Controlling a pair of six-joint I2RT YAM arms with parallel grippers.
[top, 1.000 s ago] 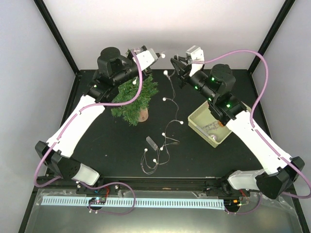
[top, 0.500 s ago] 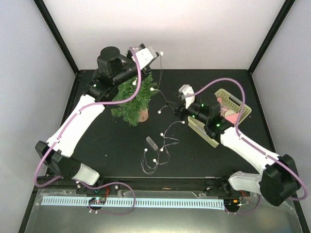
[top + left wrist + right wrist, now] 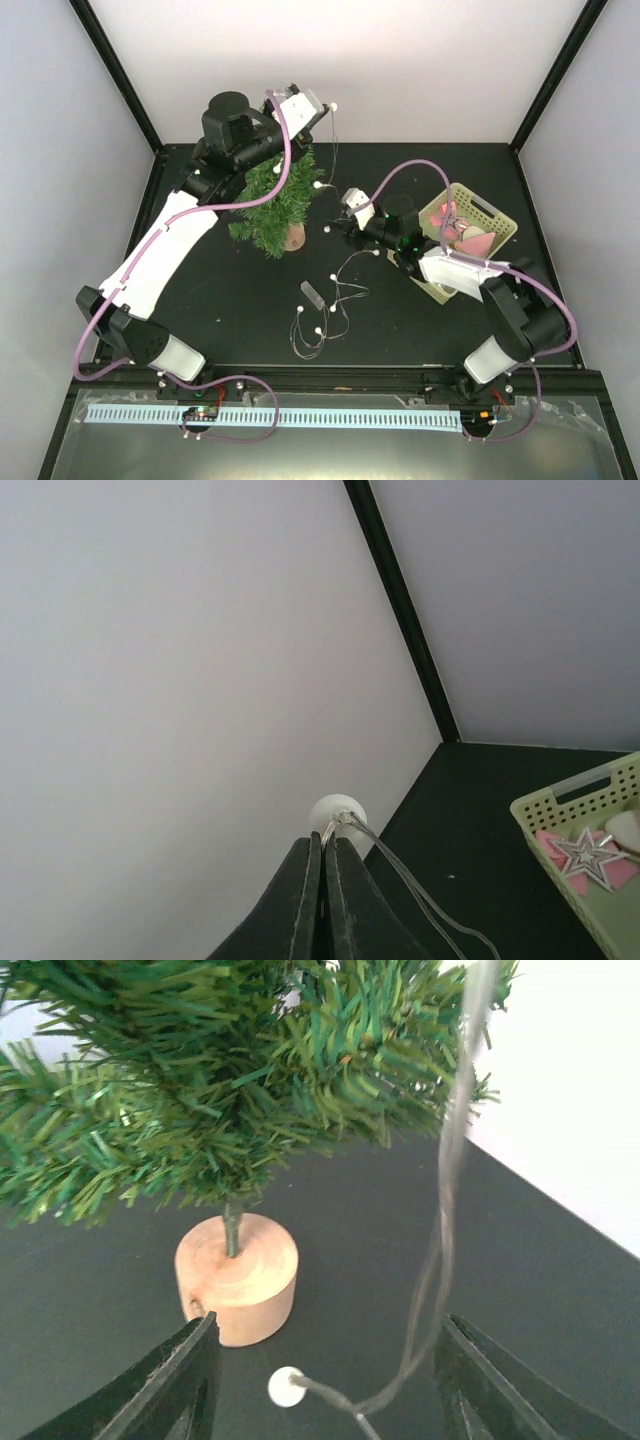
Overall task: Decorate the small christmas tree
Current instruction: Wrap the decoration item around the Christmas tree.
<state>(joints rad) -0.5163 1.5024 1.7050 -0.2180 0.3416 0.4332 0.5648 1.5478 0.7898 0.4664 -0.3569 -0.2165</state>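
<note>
The small christmas tree (image 3: 277,198) stands at the back left on its round wooden base (image 3: 294,237). My left gripper (image 3: 324,108) is raised above the tree's top. It is shut (image 3: 323,845) on the thin wire of a light string, right beside a white bulb (image 3: 338,812). The light string (image 3: 335,262) hangs down past the tree to a loose heap on the table. My right gripper (image 3: 338,228) is well above the table, just right of the base (image 3: 238,1275). It is open (image 3: 325,1385), with a bulb (image 3: 286,1387) and the wire (image 3: 440,1240) between its fingers, ungripped.
A pale green basket (image 3: 492,211) with pink ornaments and a silver star (image 3: 590,855) sits at the right. The string's clear battery box (image 3: 313,294) lies mid-table among wire loops and bulbs. White walls and black frame posts close in the back.
My right arm swung down from high at the back to well above the table beside the tree's base, and its jaws opened. The left gripper stayed raised, holding the light string.
</note>
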